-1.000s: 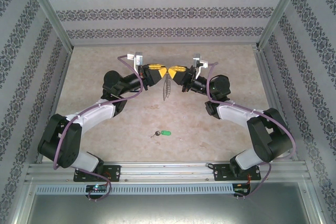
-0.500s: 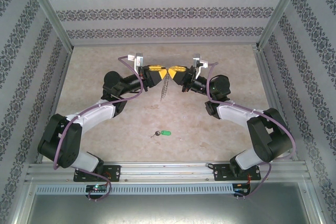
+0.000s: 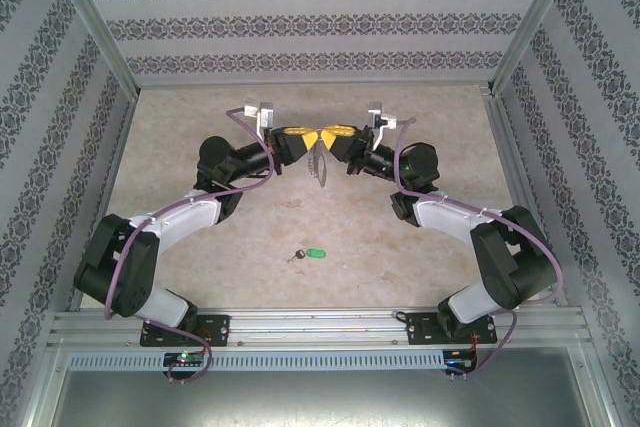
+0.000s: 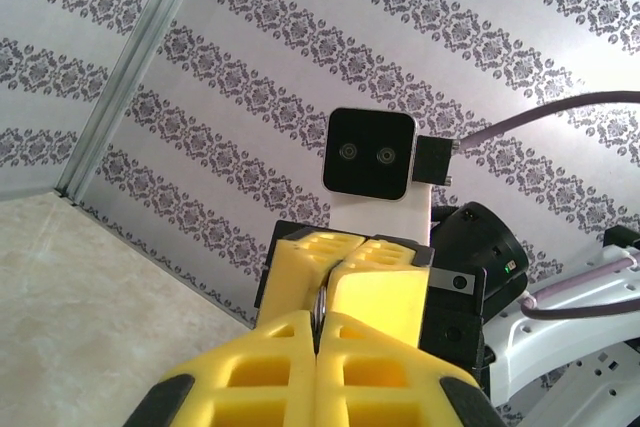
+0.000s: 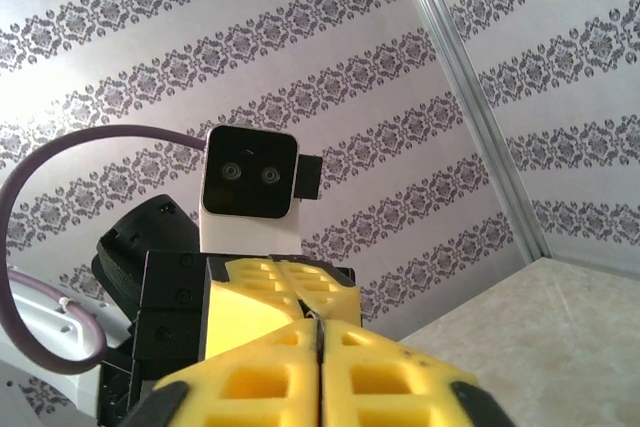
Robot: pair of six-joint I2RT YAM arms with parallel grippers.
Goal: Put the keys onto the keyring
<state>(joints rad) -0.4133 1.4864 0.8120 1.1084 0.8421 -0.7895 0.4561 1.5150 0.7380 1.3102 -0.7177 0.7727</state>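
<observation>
Tipped sideways now, the keyring point(image 3: 320, 163) hangs under both claws; left claw point(image 3: 312, 137) is shut tight, right claw point(image 3: 327, 137) I cannot tell.

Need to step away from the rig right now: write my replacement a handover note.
Left gripper: jaws shut on the keyring, which hangs raised over mid-table.
Right gripper: tip to tip with the left, jaws look closed; whether it grips the keyring is unclear.
Keys: lying on the table nearer the arm bases, apart from both grippers.
Done: keyring picked up.
Left: pick up the keys and thread them onto the keyring.
</observation>
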